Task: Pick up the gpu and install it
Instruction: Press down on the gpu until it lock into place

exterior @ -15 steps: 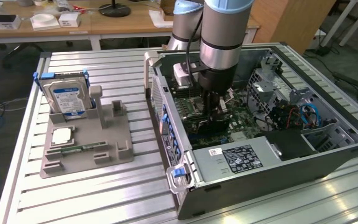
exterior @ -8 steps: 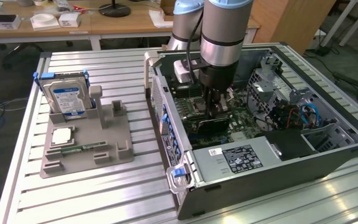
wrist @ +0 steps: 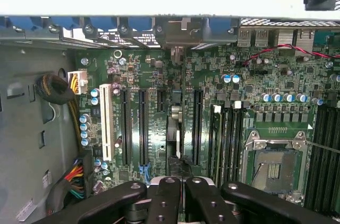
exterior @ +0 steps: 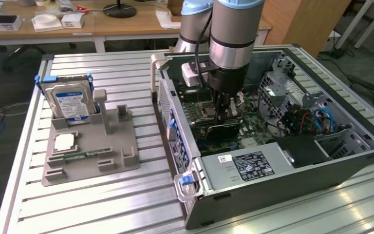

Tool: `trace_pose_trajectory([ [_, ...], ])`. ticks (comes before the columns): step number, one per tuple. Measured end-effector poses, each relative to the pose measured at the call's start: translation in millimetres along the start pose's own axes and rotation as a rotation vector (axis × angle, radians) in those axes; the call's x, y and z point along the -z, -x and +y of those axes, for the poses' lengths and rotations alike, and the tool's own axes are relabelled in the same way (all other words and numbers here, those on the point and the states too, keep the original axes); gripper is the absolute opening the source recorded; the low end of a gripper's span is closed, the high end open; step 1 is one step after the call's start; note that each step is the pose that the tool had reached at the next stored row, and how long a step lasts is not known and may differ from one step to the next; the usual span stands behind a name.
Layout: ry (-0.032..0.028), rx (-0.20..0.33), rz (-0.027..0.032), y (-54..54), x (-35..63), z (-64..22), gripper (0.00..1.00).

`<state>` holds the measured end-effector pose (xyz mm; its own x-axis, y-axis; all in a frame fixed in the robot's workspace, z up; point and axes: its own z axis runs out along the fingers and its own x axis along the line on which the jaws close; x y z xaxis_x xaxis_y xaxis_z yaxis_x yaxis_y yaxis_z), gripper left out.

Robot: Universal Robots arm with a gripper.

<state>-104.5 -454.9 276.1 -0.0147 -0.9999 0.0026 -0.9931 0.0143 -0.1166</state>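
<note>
Dark gpu (wrist: pixel 177 128) stands edge-on over the motherboard (wrist: pixel 154 75), pinched between the closed claw (wrist: pixel 183 184).

The arm (exterior: pixel 235 29) was built of thick grey cylindrical segments, with a pale blue cap seen at the top of one joint and a polished silver band lower down. A black cable was run down its side. A white box-shaped module (exterior: pixel 192 73) was mounted at the wrist, above a black cylindrical section. The gripper (exterior: pixel 224 116) was made of black parts; in the wrist view its linkage bars (wrist: pixel 180 203) were seen as matte black, rounded, and joined by silver round-headed screws.
</note>
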Motion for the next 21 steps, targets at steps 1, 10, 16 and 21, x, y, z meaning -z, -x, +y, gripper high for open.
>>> trace_pose_trajectory([
  [1, 0.0000, 0.000, 0.0000, 0.0, 0.0, 0.0, 0.10],
  [10, 0.0000, 0.000, 0.0000, 0.0, 0.0, 0.0, 0.10],
  [16, 0.0026, 0.000, 0.0000, -0.1, 0.3, 6.0, 0.10],
  [21, 0.0264, 0.000, 0.0006, -0.2, 0.9, 10.3, 0.10],
])
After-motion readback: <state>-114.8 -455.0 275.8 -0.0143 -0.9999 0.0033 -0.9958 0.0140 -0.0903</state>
